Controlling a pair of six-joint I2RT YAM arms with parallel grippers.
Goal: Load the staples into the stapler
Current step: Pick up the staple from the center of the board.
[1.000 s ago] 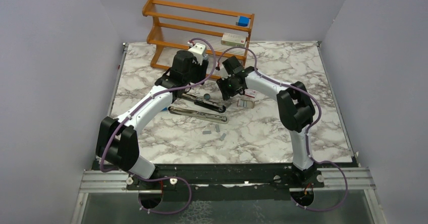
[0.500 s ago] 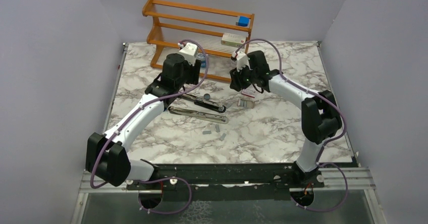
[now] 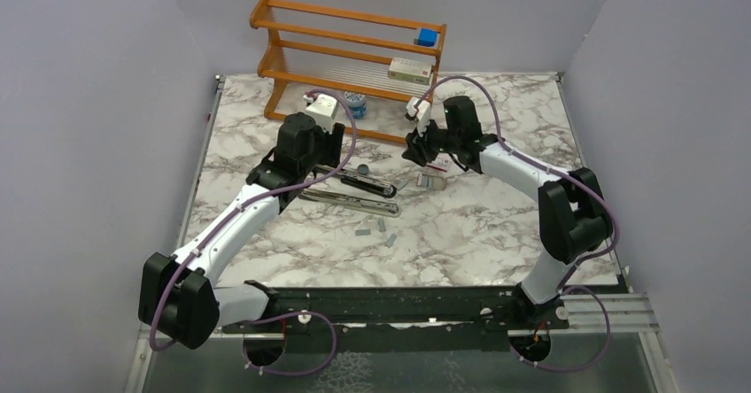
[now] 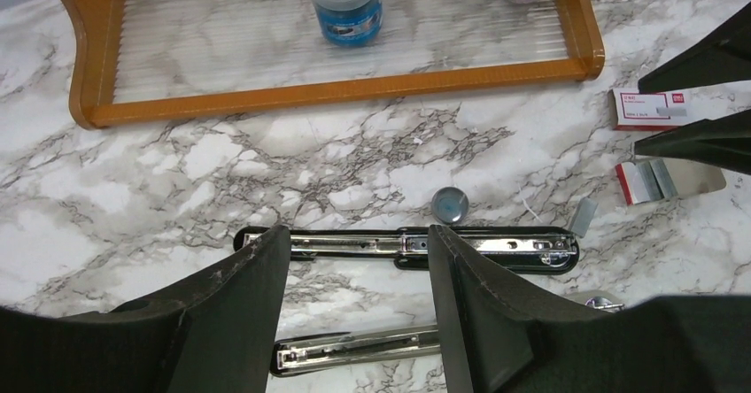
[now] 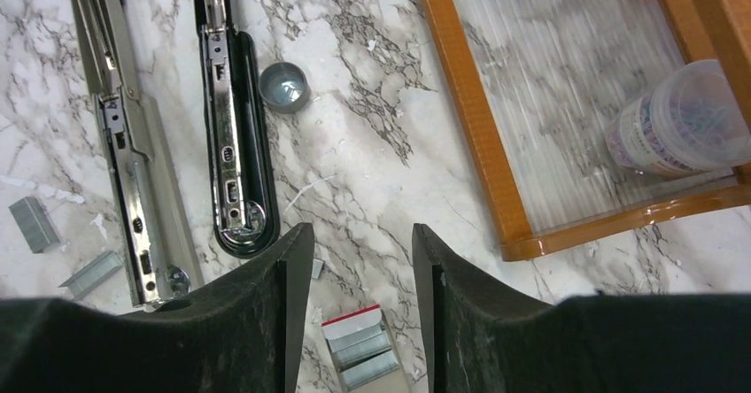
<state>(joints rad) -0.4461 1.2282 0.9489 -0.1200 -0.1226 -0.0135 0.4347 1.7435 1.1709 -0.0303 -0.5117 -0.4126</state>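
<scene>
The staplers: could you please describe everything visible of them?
The staplers are slim: one black and one grey, each with a shiny metal rail. They lie swung open on the marble table, side by side with a gap between them at the right end in the top view, insides up. A small grey cap sits close beside the black one. Nothing grips them.

Your marble table [image 3: 496, 234] carries the two opened staplers [image 4: 496, 248], loose staples [image 5: 34, 223] beside them, a wooden rack [image 4: 336, 90] at its far edge
</scene>
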